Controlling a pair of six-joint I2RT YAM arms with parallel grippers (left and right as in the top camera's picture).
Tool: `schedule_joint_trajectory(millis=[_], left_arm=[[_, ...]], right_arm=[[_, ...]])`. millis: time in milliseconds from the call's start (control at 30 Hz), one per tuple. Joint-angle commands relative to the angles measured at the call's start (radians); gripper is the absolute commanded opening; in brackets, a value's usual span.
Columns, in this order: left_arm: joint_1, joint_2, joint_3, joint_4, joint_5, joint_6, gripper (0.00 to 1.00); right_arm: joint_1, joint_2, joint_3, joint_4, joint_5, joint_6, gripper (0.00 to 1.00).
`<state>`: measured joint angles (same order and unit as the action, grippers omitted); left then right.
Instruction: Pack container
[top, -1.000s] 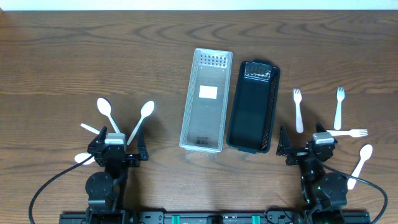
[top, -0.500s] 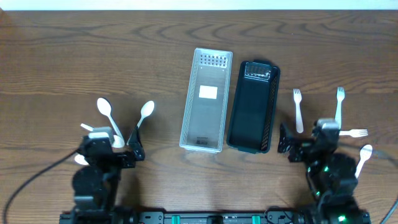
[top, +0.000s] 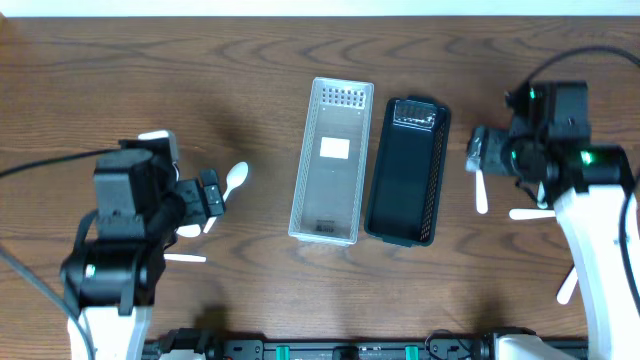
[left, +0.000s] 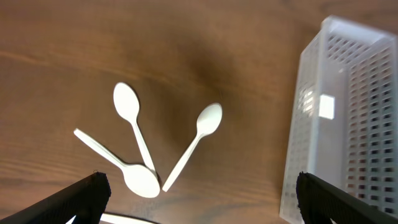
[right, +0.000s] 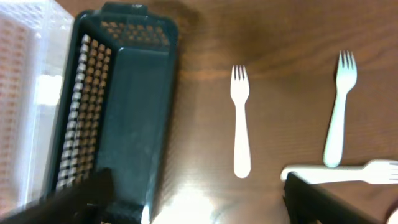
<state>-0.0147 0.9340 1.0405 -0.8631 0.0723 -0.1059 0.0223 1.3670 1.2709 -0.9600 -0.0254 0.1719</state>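
My left gripper (left: 202, 200) and right gripper (right: 200, 200) gape empty; forks (right: 240, 127) lie just right of the black bin (right: 73, 124), spoons (left: 209, 119) well left; I fear pinching flat plastic skids a fork away.

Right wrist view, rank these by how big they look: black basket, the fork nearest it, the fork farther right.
1. black basket: by far the largest, though cropped at the bottom edge.
2. near fork and far fork: these look alike in size, so I won't rank one above the other.
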Motion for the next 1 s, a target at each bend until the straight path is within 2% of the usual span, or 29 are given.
schedule_joint_trajectory(millis=[0,33,67,167,233,433,567,733,967], left_arm=[[0.004,0.049,0.018,-0.015,-0.001,-0.004,0.98],[0.004,0.059,0.018,-0.015,-0.001,-0.004,0.98],[0.004,0.07,0.018,-0.015,-0.001,-0.004,0.98],[0.004,0.095,0.018,-0.015,-0.001,-0.004,0.98],[0.004,0.104,0.018,-0.015,-0.001,-0.004,0.98],[0.004,0.106,0.018,-0.015,-0.001,-0.004,0.98],[0.004,0.106,0.018,-0.015,-0.001,-0.004,0.98],[0.004,0.106,0.018,-0.015,-0.001,-0.004,0.98],[0.004,0.106,0.018,-0.014,-0.001,-0.004,0.98]], right_arm=[[-0.009,0.087,0.025,0.02,0.026,-0.024,0.51],[-0.009,0.107,0.025,0.029,0.026,-0.024,0.46],[-0.009,0.136,0.025,0.04,0.026,-0.023,0.36],[-0.009,0.223,0.025,0.066,0.025,-0.023,0.15],[-0.008,0.284,0.025,0.077,0.021,-0.023,0.1],[0.002,0.428,0.025,0.122,-0.017,-0.024,0.11],[0.011,0.493,0.025,0.172,-0.115,-0.04,0.13],[0.013,0.532,0.025,0.246,-0.269,-0.077,0.14],[0.027,0.533,0.025,0.351,-0.297,-0.078,0.16]])
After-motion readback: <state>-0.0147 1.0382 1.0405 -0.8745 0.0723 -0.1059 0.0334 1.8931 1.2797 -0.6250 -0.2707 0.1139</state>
